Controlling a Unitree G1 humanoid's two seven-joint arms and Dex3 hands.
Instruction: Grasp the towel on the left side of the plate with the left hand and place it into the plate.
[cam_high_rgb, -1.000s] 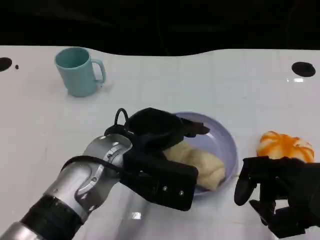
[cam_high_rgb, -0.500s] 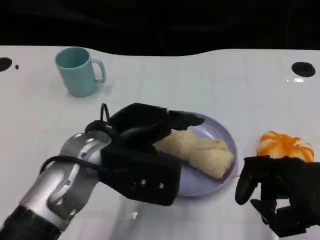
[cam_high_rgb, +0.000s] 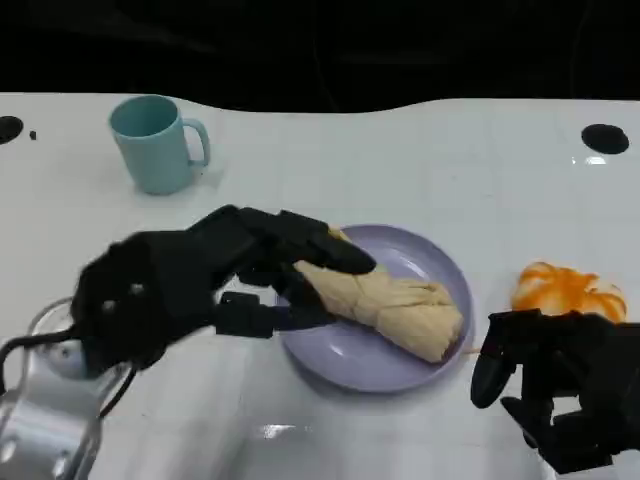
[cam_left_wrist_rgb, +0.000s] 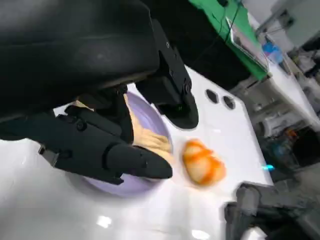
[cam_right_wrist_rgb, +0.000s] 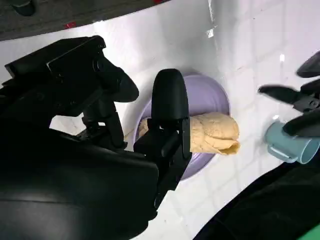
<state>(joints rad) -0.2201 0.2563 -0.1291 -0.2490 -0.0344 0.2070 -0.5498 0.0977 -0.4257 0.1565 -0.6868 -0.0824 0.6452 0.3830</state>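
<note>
The rolled beige towel (cam_high_rgb: 385, 300) lies across the purple plate (cam_high_rgb: 425, 250), one end near the plate's left rim, the other toward its right. My left hand (cam_high_rgb: 200, 285) is just left of the plate, holding nothing, its spread fingers reaching over the towel's left end. The left wrist view shows the towel (cam_left_wrist_rgb: 150, 140) on the plate (cam_left_wrist_rgb: 142, 111) between those parted fingers (cam_left_wrist_rgb: 115, 155). My right hand (cam_high_rgb: 560, 385) hovers at the lower right, off the plate, with nothing in it. The right wrist view shows the towel (cam_right_wrist_rgb: 212, 132) in the plate (cam_right_wrist_rgb: 207, 97).
A teal mug (cam_high_rgb: 155, 142) stands at the back left of the white table. An orange-and-white object (cam_high_rgb: 565, 290) lies right of the plate, just beyond my right hand. Bare tabletop lies behind the plate and along the front.
My left hand has risen and partly closed its fingers, with the towel lying across the plate. The right hand has stayed put.
</note>
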